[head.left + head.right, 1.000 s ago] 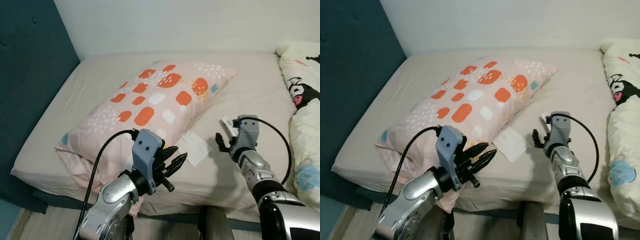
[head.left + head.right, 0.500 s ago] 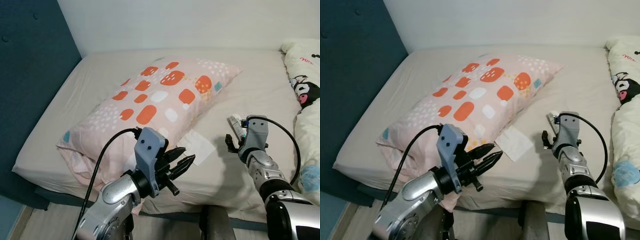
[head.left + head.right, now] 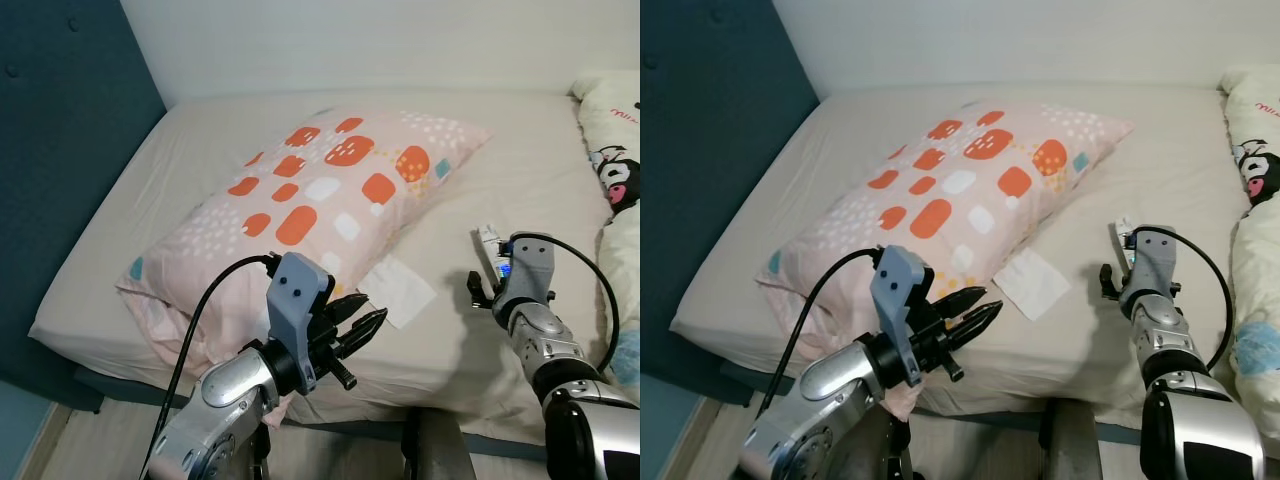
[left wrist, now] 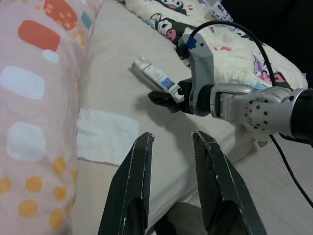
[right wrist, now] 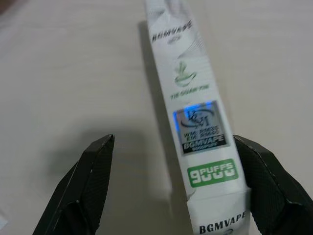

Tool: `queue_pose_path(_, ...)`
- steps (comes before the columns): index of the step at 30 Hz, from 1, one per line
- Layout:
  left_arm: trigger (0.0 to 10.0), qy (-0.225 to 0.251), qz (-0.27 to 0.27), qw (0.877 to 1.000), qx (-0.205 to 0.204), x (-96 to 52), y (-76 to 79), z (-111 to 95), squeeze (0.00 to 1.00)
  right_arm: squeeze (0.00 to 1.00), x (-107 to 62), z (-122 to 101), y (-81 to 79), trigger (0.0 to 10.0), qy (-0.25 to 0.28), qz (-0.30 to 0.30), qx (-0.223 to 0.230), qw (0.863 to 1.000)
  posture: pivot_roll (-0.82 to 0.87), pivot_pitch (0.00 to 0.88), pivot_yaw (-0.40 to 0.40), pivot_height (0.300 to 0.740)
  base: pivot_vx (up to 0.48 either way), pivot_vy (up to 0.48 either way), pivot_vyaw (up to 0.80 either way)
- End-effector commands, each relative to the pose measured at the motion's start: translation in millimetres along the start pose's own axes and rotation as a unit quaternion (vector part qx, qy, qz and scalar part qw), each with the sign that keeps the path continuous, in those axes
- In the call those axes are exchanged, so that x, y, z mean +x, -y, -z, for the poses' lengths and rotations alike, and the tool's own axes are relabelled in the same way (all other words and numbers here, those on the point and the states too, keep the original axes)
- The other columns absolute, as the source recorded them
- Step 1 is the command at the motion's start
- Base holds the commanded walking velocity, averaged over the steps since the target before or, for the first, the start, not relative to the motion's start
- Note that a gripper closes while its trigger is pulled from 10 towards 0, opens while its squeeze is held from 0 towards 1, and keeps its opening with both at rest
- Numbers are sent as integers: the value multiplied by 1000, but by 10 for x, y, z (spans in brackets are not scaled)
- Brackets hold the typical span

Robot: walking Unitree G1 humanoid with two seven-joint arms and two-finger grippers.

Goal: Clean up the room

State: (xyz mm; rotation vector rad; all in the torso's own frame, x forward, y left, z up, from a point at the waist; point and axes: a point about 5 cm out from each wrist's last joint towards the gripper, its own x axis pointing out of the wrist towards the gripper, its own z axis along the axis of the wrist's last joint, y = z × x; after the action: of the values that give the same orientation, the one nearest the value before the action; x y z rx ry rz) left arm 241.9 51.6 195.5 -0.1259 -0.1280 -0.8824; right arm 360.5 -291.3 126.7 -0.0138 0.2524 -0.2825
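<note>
Step in hand is approach to pickup: right gripper [image 5: 178, 186] is down, spread wide, holding nothing, fingers either side of the white box [image 5: 195, 122] on the bed [image 3: 500, 180] — next, close; left gripper [image 4: 171, 186] idle, part-open, empty.

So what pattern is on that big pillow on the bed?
The pillow is pale pink with orange, white and teal blotches; the left eye view shows it best.

Before you, a teal headboard [image 3: 60, 150] borders the bed, and a white wall [image 3: 350, 40] runs behind it.
</note>
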Motion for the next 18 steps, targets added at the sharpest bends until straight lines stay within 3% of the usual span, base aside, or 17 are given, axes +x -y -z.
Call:
queue_pose_path(1, 10000, -3, 2, 1000, -1, -27, 7, -14, 0, 0, -28, 147, 58, 10000, -29, 11, 13, 999, 192, 309, 79, 574, 0, 0, 0)
queue_pose_path(6, 10000, -6, 0, 1000, -2, -28, 4, -16, 0, 0, -34, 156, 97, 10000, -32, 19, 23, 999, 196, 311, 82, 574, 0, 0, 0)
queue_pose_path(7, 10000, -7, 0, 1000, -1, -29, 4, -14, 0, 0, -39, 175, 112, 7569, -36, 24, 28, 999, 196, 312, 83, 574, 0, 0, 0)
queue_pose_path(8, 10000, -7, 0, 1000, -1, -29, 4, -14, 0, 0, -39, 175, 112, 7569, -36, 24, 28, 999, 196, 312, 83, 574, 0, 0, 0)
queue_pose_path(9, 10000, -9, 0, 1000, -1, -30, 5, -10, 0, 0, -43, 192, 121, 5922, -40, 26, 30, 998, 196, 312, 83, 574, 0, 0, 0)
queue_pose_path(10, 10000, -9, 0, 1000, -1, -30, 5, -10, 0, 0, -43, 192, 121, 5922, -40, 26, 30, 998, 196, 312, 83, 574, 0, 0, 0)
queue_pose_path(11, 10000, -9, 1, 1000, -1, -27, 7, -10, 0, 0, -48, 213, 122, 3373, -43, 26, 30, 998, 197, 310, 86, 574, 0, 0, 0)
queue_pose_path(12, 10000, -9, 1, 1000, -1, -27, 7, -10, 0, 0, -48, 213, 122, 3373, -43, 26, 30, 998, 197, 310, 86, 574, 0, 0, 0)
queue_pose_path(13, 10000, -9, 2, 1000, -1, -22, 10, -12, 0, 0, -50, 228, 118, 2039, -45, 26, 29, 998, 197, 309, 86, 574, 0, 0, 0)
queue_pose_path(14, 10000, -9, 2, 1000, -1, -22, 10, -12, 0, 0, -50, 228, 118, 2039, -45, 26, 29, 998, 197, 309, 86, 574, 0, 0, 0)
queue_pose_path(15, 10000, -9, 5, 1000, -1, -16, 15, -15, 0, 0, -52, 237, 113, 627, -46, 24, 27, 998, 196, 308, 87, 574, 0, 0, 0)
queue_pose_path(18, 10000, -4, 13, 1000, -1, -3, 34, -31, 0, 0, -53, 239, 110, 0, -47, 22, 23, 998, 194, 306, 88, 574, 0, 0, 0)
